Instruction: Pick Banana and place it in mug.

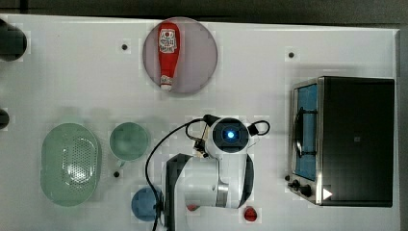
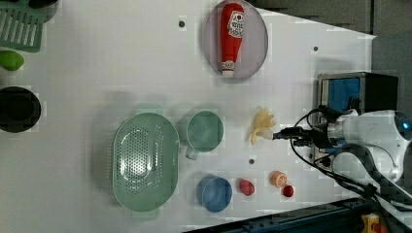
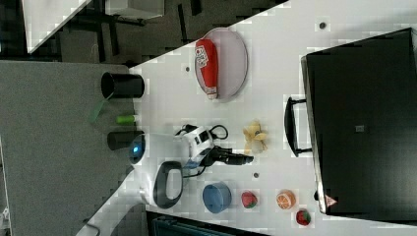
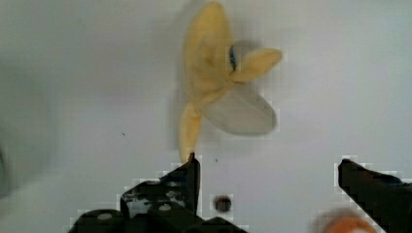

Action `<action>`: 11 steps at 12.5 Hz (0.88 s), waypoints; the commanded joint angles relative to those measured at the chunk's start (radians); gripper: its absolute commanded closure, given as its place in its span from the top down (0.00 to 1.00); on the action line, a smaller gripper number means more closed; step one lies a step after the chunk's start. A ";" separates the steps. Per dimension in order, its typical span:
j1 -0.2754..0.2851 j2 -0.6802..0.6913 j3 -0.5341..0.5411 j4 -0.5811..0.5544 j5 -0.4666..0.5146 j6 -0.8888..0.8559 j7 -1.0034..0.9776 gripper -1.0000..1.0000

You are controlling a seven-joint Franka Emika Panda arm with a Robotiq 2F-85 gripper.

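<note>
Approach stage of banana pick, nothing grasped yet.
Jaws [image 4: 267, 170] spread wide and empty, still moving above and to one side of banana [image 2: 262, 125], one fingertip [image 4: 189, 170] close to the tip of a peel flap in the wrist view. Banana lying on bare white table [image 2: 97, 58], peel flaps splayed, between mug [image 2: 205, 131] at the left view's left and arm [image 2: 364, 133] at the left view's right. Mug upright and, judging from the top view, holding nothing, next to pale-green colander [image 2: 145, 160]; blue bowl [image 2: 214, 193] and small red and orange toy fruits [image 2: 278, 178] nearer the left view's bottom edge. Under way, by appearance: reach toward banana. Left: closing on banana, lifting, carrying across to mug, releasing inside.
</note>
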 commanded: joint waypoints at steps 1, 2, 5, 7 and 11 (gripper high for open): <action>0.013 0.048 0.016 0.026 -0.007 0.100 -0.122 1.00; 0.013 0.087 0.017 0.027 -0.007 0.147 -0.122 1.00; 0.013 0.182 0.023 0.026 -0.007 0.268 -0.122 1.00; 0.013 0.217 0.023 0.027 -0.007 0.291 -0.122 0.96; 0.012 0.226 0.023 0.029 -0.006 0.306 -0.122 0.47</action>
